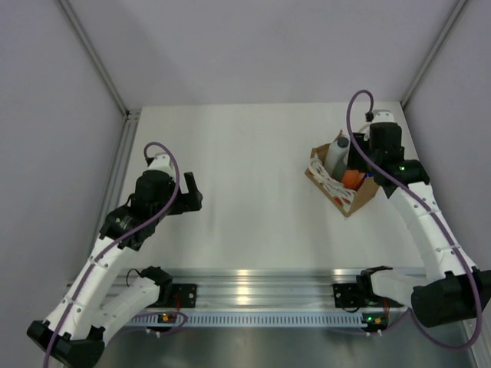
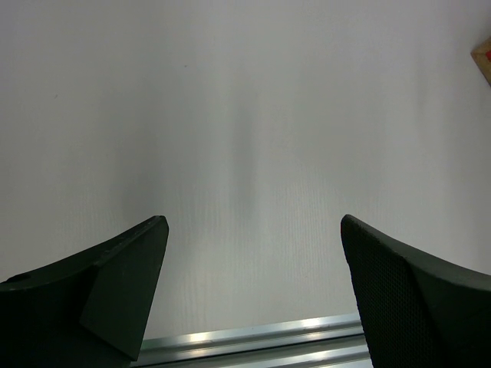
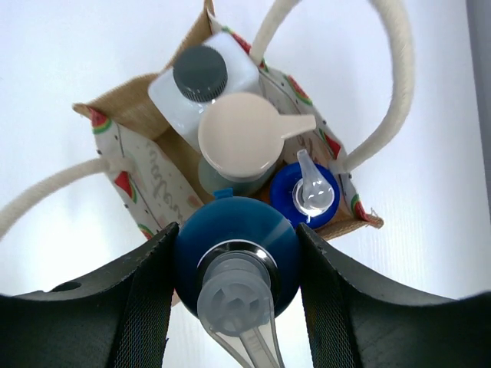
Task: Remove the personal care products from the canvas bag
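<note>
While your right gripper (image 3: pixel 235 239) is over the open mouth of the canvas bag (image 3: pixel 138 165), its two fingers (image 3: pixel 146 295) press on both sides of a large blue pump cap (image 3: pixel 230 226). So this gripper is clenched on that cap, and the clear pump nozzle points toward the camera. The body under this cap is hidden in the right wrist view, so you cannot tell from there how deep the bottle sits in the bag.

Just beside it, a second blue cap (image 3: pixel 305 198) with a clear nozzle stands in the bag. Behind these you see the beige cap (image 3: pixel 242 136) on the grey-green bottle (image 3: pixel 230 182), and touching it is the white bottle (image 3: pixel 173 103) with the dark grey cap (image 3: pixel 201 74). All four are packed close together inside the bag. The cream handles (image 3: pixel 391 84) loop outward on both sides.

From the top view, the bag stands on the far right part of the desk (image 1: pixel 253 169), with its white and red printed side turned to the left, and an orange bottle body (image 1: pixel 351 179) shows inside it.

Your left gripper (image 2: pixel 253 222) is well apart from the bag, over the bare left part of the desk. Its fingers are spread wide and it is released, with nothing between them.
</note>
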### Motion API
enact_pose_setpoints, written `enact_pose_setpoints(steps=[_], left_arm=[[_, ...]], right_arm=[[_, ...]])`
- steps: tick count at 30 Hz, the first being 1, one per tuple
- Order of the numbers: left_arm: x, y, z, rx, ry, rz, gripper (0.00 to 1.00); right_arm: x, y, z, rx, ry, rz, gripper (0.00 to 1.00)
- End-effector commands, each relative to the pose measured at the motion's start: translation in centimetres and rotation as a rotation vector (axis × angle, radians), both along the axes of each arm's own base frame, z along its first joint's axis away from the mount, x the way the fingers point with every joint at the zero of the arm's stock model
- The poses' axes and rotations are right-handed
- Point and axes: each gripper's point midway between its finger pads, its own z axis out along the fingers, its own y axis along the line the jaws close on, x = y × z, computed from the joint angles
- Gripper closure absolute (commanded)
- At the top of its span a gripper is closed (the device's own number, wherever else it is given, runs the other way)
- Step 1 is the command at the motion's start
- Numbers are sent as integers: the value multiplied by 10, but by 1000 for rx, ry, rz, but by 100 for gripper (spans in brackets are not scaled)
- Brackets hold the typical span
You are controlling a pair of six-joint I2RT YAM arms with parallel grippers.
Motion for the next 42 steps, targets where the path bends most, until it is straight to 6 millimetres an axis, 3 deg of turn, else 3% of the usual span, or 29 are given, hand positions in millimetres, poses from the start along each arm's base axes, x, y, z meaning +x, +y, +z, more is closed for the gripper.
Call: enact_pose_setpoints(steps=[1, 15, 23, 33, 34, 35, 38, 39, 40, 42], left_arm=[[6, 0, 14, -15, -67, 5, 2], [3, 2, 19, -24, -89, 12, 2], [2, 11, 27, -21, -129, 51, 2], [-8, 42, 56, -39, -265, 197, 2], [-11, 45, 60, -48, -285, 209, 2], [-12, 47, 62, -51, -295, 217, 2], [-17, 55, 69, -64, -330, 248, 2], [-18, 57, 70, -64, -338, 258, 2], [-20, 59, 71, -68, -346, 264, 2], [-21, 60, 73, -71, -353, 267, 2]], right_arm=[[3, 5, 71, 27, -168, 24, 100], [7, 49, 160, 53, -299, 200, 100], [13, 111, 195, 67, -353, 368, 100], [18, 218, 195, 139, -433, 600, 100], [17, 230, 181, 149, -420, 627, 100], [20, 240, 189, 175, -471, 641, 100], [23, 262, 168, 194, -467, 681, 100], [25, 272, 170, 212, -497, 704, 100], [28, 278, 156, 206, -481, 710, 100], [32, 289, 156, 224, -516, 726, 100]])
